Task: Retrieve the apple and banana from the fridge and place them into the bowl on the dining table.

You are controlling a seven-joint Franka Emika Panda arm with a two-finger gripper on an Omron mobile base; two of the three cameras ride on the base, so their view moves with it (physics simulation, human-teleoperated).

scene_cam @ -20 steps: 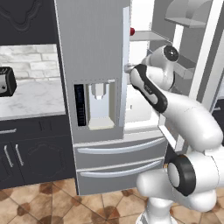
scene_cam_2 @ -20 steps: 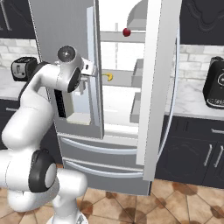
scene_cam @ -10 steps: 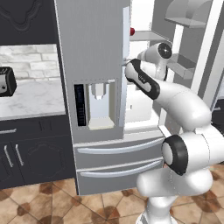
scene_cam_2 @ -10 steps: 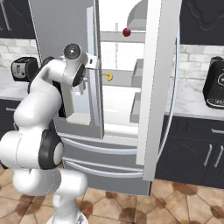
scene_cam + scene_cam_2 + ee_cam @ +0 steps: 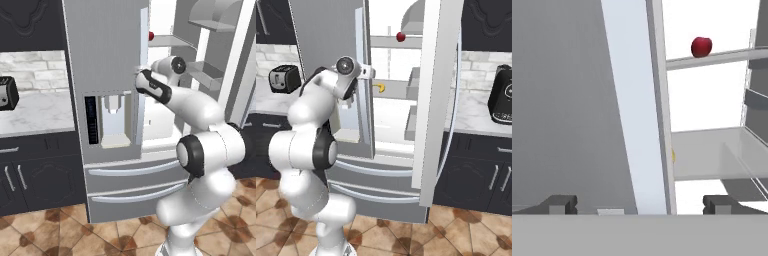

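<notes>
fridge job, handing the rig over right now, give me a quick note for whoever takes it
End effector: open and empty, fingertips either side of the left door's edge.
Fridge: right door swung wide, left door closed or nearly so.
Apple: on an upper shelf inside.
Banana: on the shelf below, partly hidden behind the left door.
Done: right door open. Neither fruit picked yet.
Left: grasp apple and banana, carry both to the bowl on the dining table.
</notes>
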